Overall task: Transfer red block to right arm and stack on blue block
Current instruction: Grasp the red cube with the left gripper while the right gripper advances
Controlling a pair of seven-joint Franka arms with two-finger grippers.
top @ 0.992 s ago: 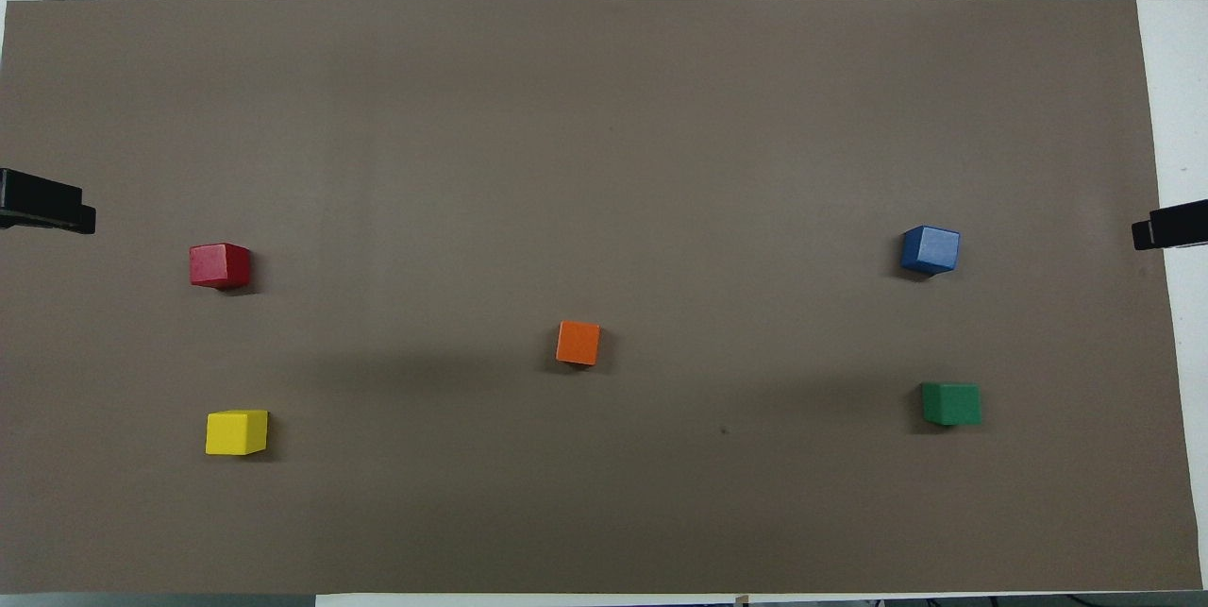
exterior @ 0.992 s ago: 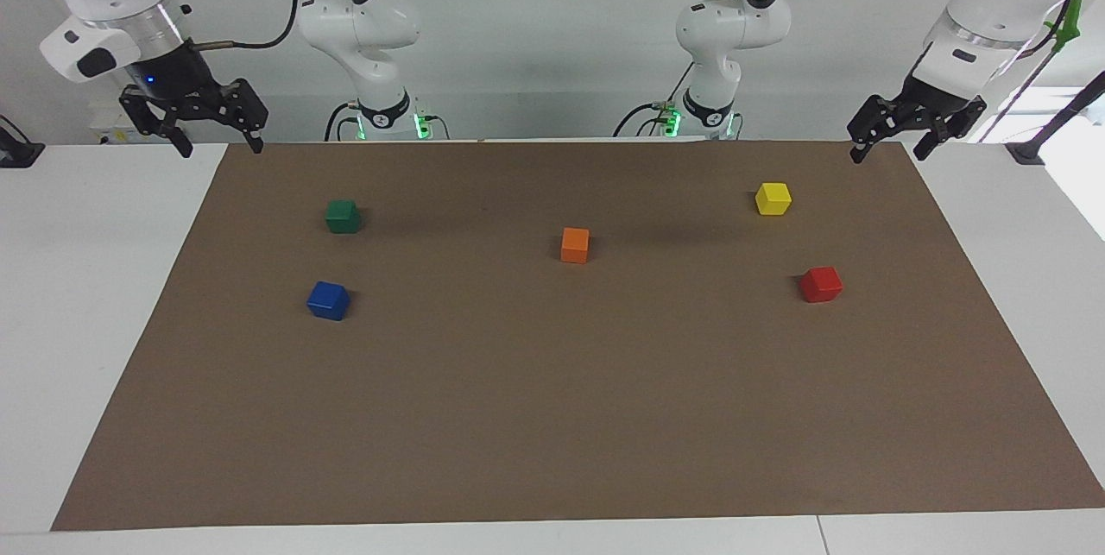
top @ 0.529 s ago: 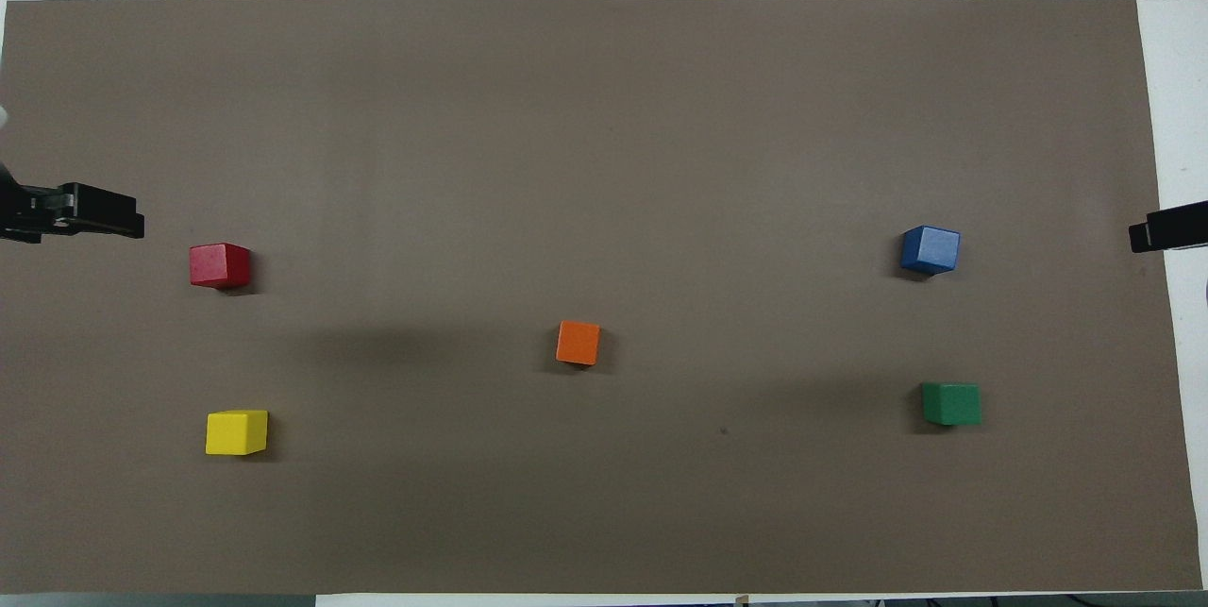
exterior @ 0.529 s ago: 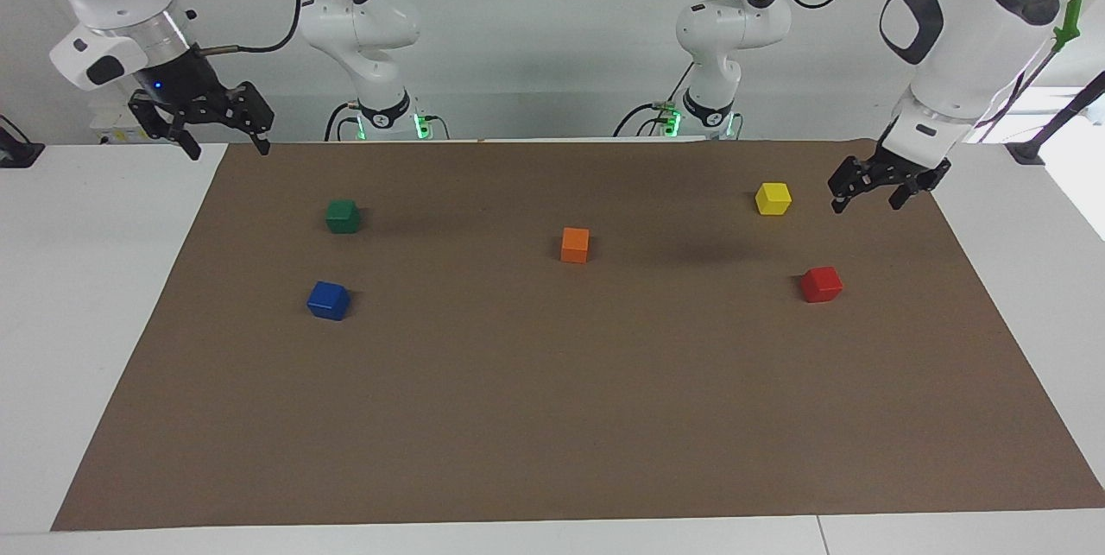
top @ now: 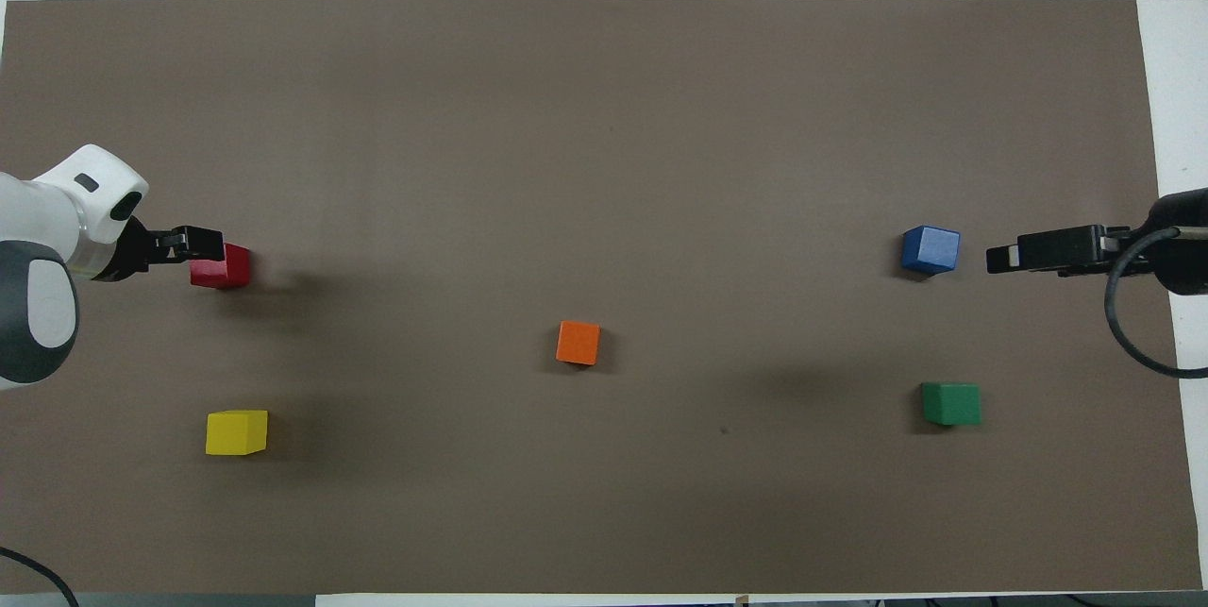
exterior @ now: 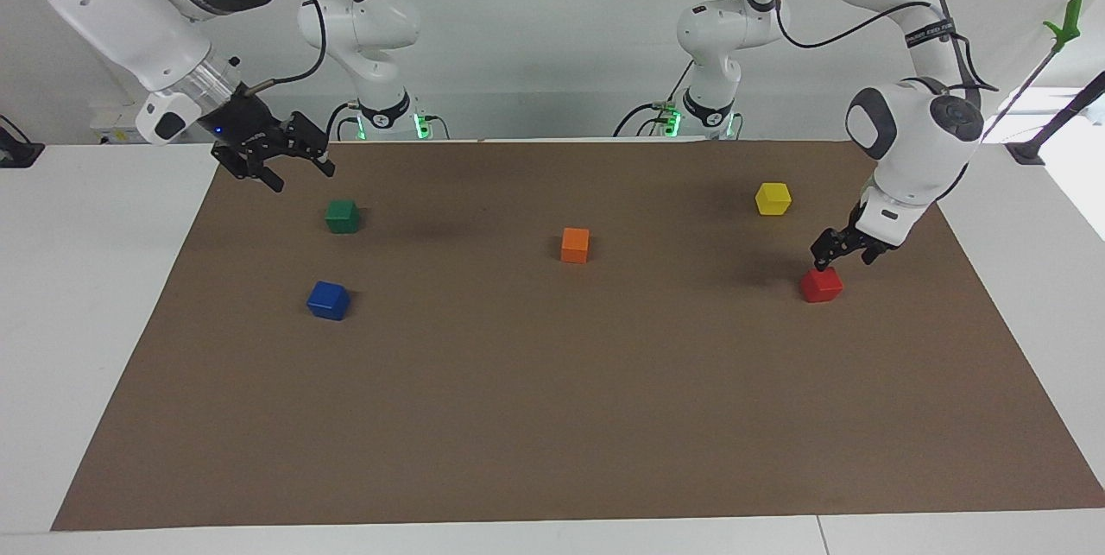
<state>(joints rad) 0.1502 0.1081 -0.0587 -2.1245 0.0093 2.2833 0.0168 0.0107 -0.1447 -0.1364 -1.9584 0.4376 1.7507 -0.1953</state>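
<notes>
The red block point(exterior: 821, 285) sits on the brown mat point(exterior: 552, 417) toward the left arm's end; it also shows in the overhead view point(top: 226, 266). My left gripper point(exterior: 842, 258) hangs open just above it, fingers pointing down, holding nothing; in the overhead view point(top: 196, 244) it partly covers the block's edge. The blue block point(exterior: 328, 300) sits toward the right arm's end and shows in the overhead view point(top: 931, 248). My right gripper point(exterior: 301, 176) is open and empty, raised over the mat's edge near the green block; in the overhead view point(top: 1002, 259) it is beside the blue block.
An orange block point(exterior: 575, 244) sits mid-mat. A yellow block point(exterior: 773, 198) is nearer to the robots than the red one. A green block point(exterior: 343, 216) is nearer to the robots than the blue one. White table surrounds the mat.
My left gripper has come down and in from the mat's corner to just above the red block. My right gripper has moved in over the mat toward the green and blue blocks. No block moved.
</notes>
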